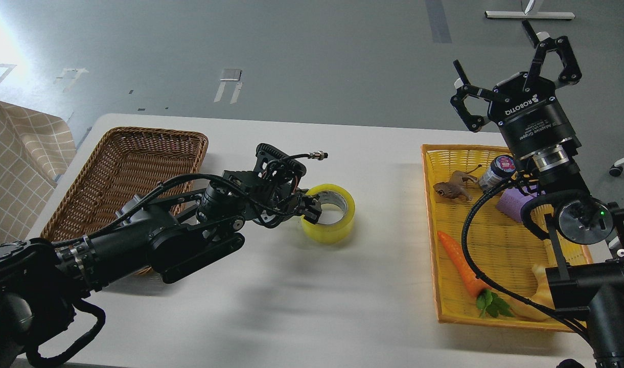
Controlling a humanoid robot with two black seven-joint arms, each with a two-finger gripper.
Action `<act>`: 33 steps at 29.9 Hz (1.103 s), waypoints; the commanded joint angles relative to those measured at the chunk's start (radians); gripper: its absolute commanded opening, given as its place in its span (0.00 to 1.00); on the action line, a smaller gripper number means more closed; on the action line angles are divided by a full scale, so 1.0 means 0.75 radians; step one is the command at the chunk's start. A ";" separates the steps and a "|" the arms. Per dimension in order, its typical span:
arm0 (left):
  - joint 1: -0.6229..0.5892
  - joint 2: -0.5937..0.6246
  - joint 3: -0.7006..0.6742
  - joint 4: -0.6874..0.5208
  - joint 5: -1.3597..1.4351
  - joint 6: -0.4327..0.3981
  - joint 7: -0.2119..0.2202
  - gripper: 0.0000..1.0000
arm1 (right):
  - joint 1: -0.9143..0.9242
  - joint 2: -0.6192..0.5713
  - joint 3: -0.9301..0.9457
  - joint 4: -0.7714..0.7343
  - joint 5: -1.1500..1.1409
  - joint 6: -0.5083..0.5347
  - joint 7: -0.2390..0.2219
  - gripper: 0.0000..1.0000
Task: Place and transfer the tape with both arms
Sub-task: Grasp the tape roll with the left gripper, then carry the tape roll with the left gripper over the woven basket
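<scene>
tape (331, 214): yellow see-through roll, lying flat on the white table (301, 306), hole facing up, about mid-table between the two baskets
tape core: grey-white inner ring visible through the top opening
left gripper (312, 208): at the roll's left wall, fingers pinched onto that wall, one fingertip over the rim into the hole
left arm (158, 240): comes in low from bottom-left, stretched across the table, passing in front of the wicker basket
right gripper (516, 76): raised well above the table at upper right, well apart from the tape, fingers spread wide, nothing between them
right arm (587, 266): rises from bottom-right edge, black cable looping over the yellow basket
wicker basket (112, 174): brown, left side of table, inside partly hidden by the left arm
yellow basket (444, 286): right side of table, shallow
basket contents: carrot (460, 266) near the front left, small brown animal figure (452, 188) at the back, purple block (513, 204) beside it, small bottle (495, 171) standing at the back, pale bread (539, 296) mostly hidden behind the right arm
cloth (15, 168): beige checked, far left, off the table
</scene>
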 commanded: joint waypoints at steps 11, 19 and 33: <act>-0.275 0.228 -0.011 -0.003 -0.198 0.000 -0.121 0.00 | 0.000 -0.001 -0.008 -0.009 0.000 0.000 0.000 1.00; -0.371 0.445 0.001 -0.005 -0.229 0.000 -0.254 0.00 | -0.002 -0.001 -0.010 -0.013 -0.002 0.000 0.000 1.00; -0.349 0.833 0.122 -0.022 -0.225 0.000 -0.404 0.00 | -0.004 0.005 -0.020 -0.015 -0.002 0.000 0.000 1.00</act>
